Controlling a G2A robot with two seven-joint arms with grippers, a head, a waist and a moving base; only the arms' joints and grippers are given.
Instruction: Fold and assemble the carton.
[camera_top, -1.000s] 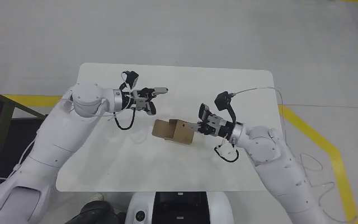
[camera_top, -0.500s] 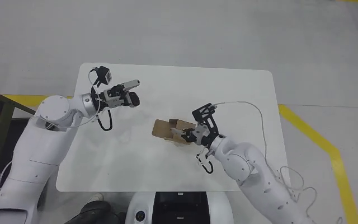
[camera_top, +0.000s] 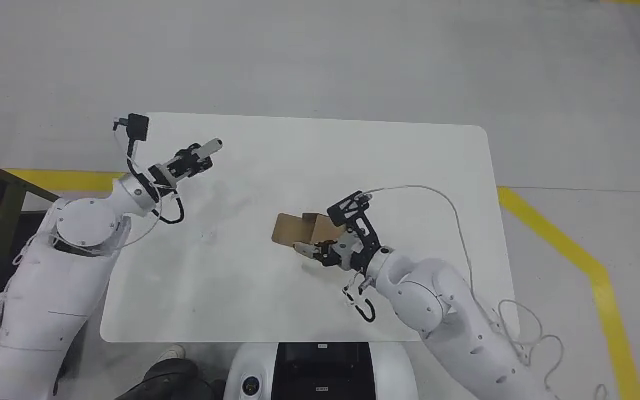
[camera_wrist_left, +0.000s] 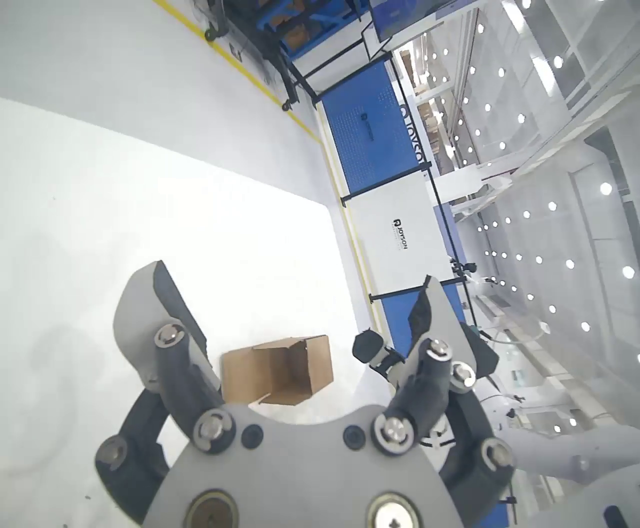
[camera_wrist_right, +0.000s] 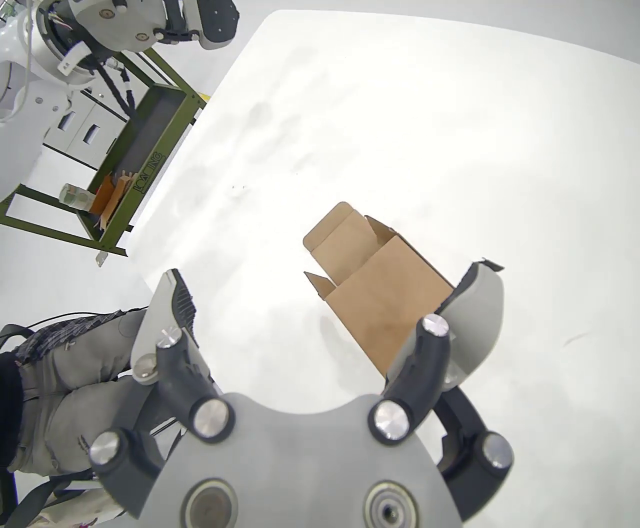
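One white table (camera_top: 420, 160) carries a small brown cardboard carton (camera_top: 303, 231) near its middle. The carton lies on its side, partly squared into a box, its left end open with flaps sticking out. At its near right end sits the right gripper (camera_wrist_right: 326, 287), fingers spread wide, one just beside the carton's side. Well apart, over the table's far left, hovers the left gripper (camera_wrist_left: 295, 287), fingers spread, holding nothing.

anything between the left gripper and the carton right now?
Nothing visible. Only bare table lies between the open left gripper and the carton. The open right gripper sits at the carton's opposite end, off that path.
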